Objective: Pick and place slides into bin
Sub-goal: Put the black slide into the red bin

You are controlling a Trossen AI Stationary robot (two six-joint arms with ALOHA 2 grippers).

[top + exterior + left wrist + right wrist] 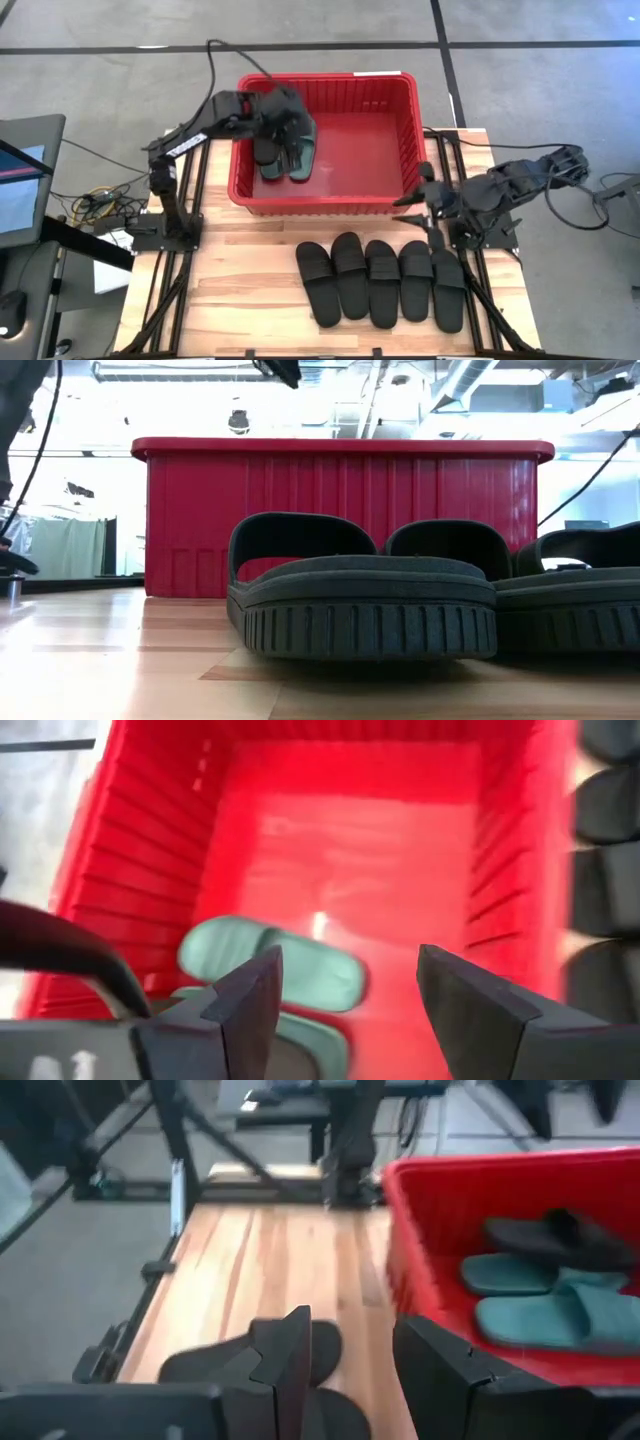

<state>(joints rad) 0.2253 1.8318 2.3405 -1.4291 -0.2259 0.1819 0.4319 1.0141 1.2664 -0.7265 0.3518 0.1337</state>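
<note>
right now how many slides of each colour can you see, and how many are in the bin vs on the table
Black slides on the table: 5
Black slide in the bin: 1
Sage-green slides in the bin: 2
Red bin: 1
Total slides in view: 8 (3 in the bin, 5 on the table)

grey concrete floor [90, 90] with dark seam lines surrounds the wooden table [245, 290]; bright ceiling ducts [480, 380] and daylight fill the room.
</note>
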